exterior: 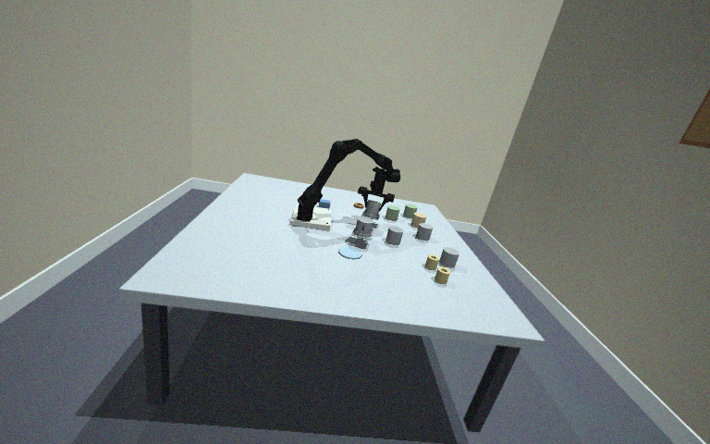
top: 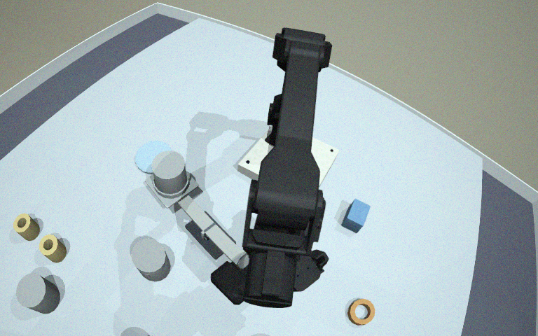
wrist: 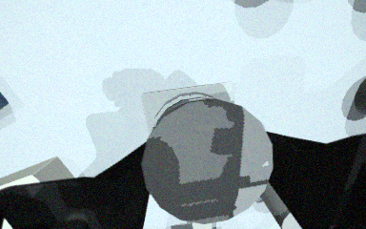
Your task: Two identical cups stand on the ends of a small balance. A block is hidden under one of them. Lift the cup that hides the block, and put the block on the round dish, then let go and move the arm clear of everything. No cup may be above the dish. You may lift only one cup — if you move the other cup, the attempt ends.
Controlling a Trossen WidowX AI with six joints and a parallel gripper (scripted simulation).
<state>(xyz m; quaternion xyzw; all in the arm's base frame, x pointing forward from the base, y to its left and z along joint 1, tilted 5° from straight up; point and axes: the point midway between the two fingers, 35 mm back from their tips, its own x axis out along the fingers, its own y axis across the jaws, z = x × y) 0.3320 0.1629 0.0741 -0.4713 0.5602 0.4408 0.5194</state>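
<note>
My gripper (exterior: 373, 206) (wrist: 196, 137) is shut on the far grey cup (exterior: 373, 209) (wrist: 205, 164), one finger on each side. Part of a square pan (wrist: 152, 101) shows behind this cup in the wrist view; whether the cup's base is off the pan is unclear. The other grey cup (top: 169, 174) (exterior: 363, 227) stands upright on the opposite pan (top: 168, 202). The balance beam (top: 224, 241) runs from there towards the gripper, which hides its far end in the top view. The light blue round dish (top: 146, 156) (exterior: 349, 252) lies beside the other cup's pan. No block is visible under either cup.
Grey cylinders (top: 150, 257) (top: 37, 291) (exterior: 394, 236) and yellow tubes (top: 26, 226) (top: 52, 248) stand beyond the balance. Green cylinders (exterior: 392, 213) (exterior: 410, 211) and an orange one (exterior: 418, 219) stand near the gripper. A blue block (top: 356, 215) and an orange ring (top: 351, 311) lie on the other side.
</note>
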